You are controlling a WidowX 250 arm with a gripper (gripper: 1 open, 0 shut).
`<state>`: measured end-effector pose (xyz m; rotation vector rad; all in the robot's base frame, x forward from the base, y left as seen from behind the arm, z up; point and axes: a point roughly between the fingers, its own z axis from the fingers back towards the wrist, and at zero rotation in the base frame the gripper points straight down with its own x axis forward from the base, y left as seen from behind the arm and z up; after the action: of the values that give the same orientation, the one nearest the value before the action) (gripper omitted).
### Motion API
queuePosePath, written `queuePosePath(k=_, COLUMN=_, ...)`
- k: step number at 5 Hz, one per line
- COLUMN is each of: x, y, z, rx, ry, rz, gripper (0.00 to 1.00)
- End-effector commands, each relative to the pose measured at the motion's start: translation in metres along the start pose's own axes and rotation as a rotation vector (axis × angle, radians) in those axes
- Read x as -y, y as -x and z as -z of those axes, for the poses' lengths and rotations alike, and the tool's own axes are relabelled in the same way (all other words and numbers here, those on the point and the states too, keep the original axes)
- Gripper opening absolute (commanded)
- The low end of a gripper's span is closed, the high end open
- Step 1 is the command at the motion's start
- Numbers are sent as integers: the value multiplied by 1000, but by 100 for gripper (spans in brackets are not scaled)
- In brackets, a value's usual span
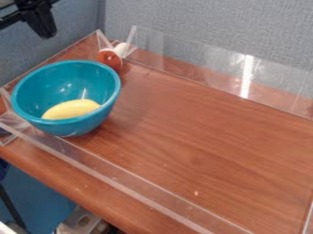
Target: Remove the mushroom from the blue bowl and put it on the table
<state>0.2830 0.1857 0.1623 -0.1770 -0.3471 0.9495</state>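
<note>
Fingers of the gripper (43, 20) look pressed together with nothing between them, up in the top left corner, above and behind the bowl (64, 95) and well clear of it. Inside the bowl lies a pale yellow lump (71, 109), low against the near wall; if that is the mushroom, it has not been lifted out. A reddish thing (110, 58) sits just behind the bowl by the acrylic wall (184, 57), so the likeliest slip is taking the wrong item for the mushroom. The bowl's glossy, curved inside could also let the lump slide from the jaws, and a descent too near the rim might tip or shove the bowl across the table (196, 137). Most of the gripper is cut off by the frame edge, dark and small, and neither the lump's shape nor the reddish thing's is clear enough to name
</note>
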Motion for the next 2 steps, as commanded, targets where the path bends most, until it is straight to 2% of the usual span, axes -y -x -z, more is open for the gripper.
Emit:
queuePosePath(k=1, x=-3, y=-1, z=1, rx=14, ry=15, rz=90, gripper=0)
queuePosePath(k=2, x=-12, y=-2, z=11, rx=9, ry=16, rz=150, gripper=0)
